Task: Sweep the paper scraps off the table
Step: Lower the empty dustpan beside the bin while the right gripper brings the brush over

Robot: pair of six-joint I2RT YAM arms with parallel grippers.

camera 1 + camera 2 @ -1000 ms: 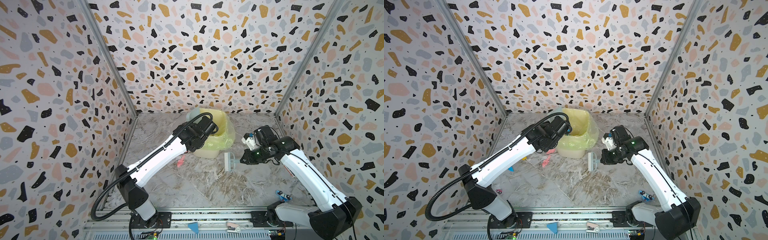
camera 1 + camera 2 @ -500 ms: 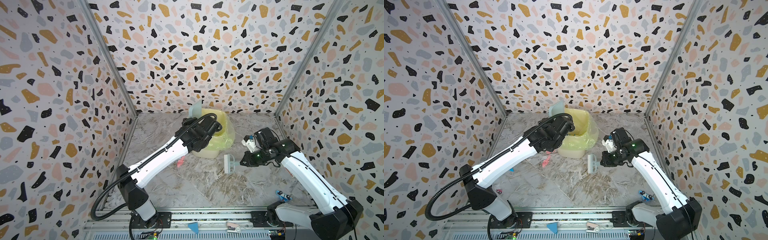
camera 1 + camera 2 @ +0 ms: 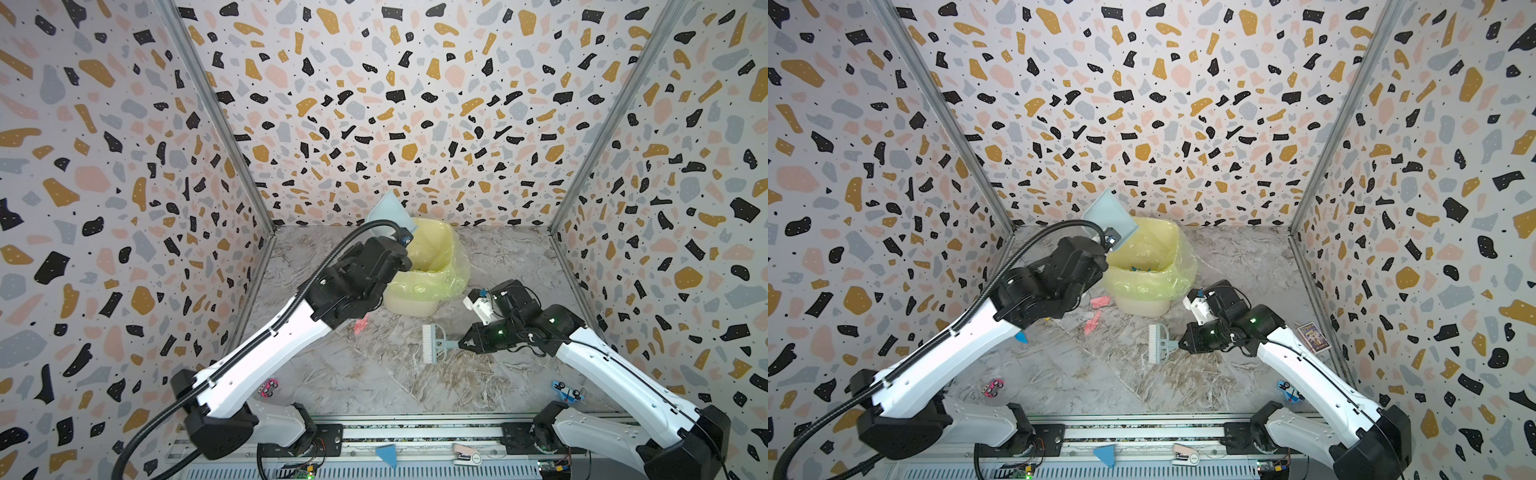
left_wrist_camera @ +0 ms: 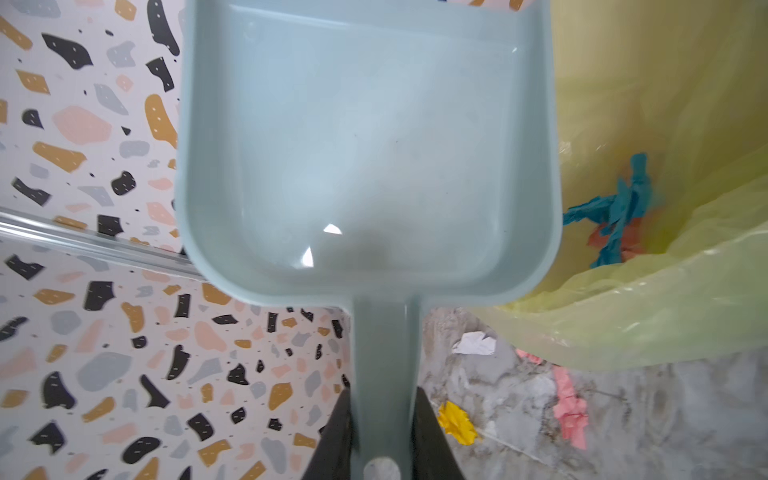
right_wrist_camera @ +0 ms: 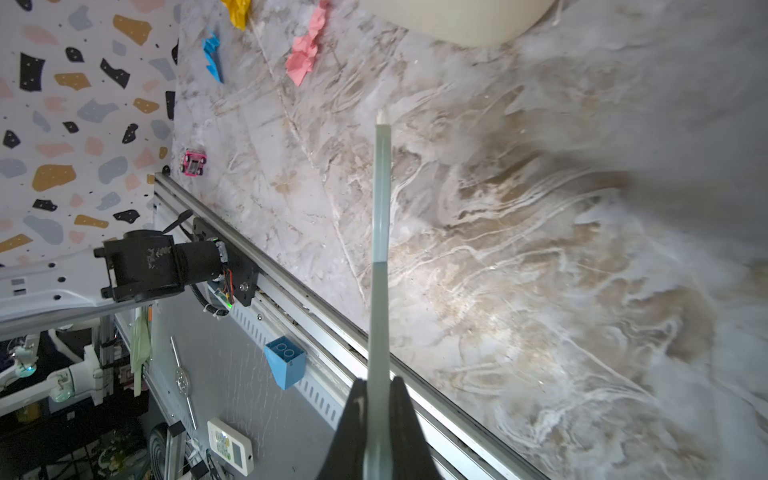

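My left gripper (image 4: 384, 399) is shut on the handle of a pale blue dustpan (image 4: 365, 158), which shows empty. In both top views the dustpan (image 3: 388, 214) (image 3: 1108, 218) is raised and tilted at the back rim of the yellow-bagged bin (image 3: 432, 266). Blue and pink scraps (image 4: 619, 208) lie inside the bag. My right gripper (image 5: 378, 386) is shut on the brush (image 3: 432, 343) handle, low over the table (image 3: 374, 374) in front of the bin. Pink paper scraps (image 3: 1092, 323) lie left of the bin, with a yellow scrap (image 4: 457, 422), a white scrap (image 4: 473, 344) and a blue scrap (image 5: 212, 58) nearby.
A pink toy car (image 3: 269, 387) sits near the front left. A small blue toy with wheels (image 3: 566, 390) lies front right, and a printed card box (image 3: 1313, 337) leans at the right wall. The metal rail (image 3: 415, 432) runs along the front edge. Speckled walls close three sides.
The left arm has lifted the dustpan higher and tipped it at the bin's rim. The right arm with the brush has shifted to the left and a little lower.
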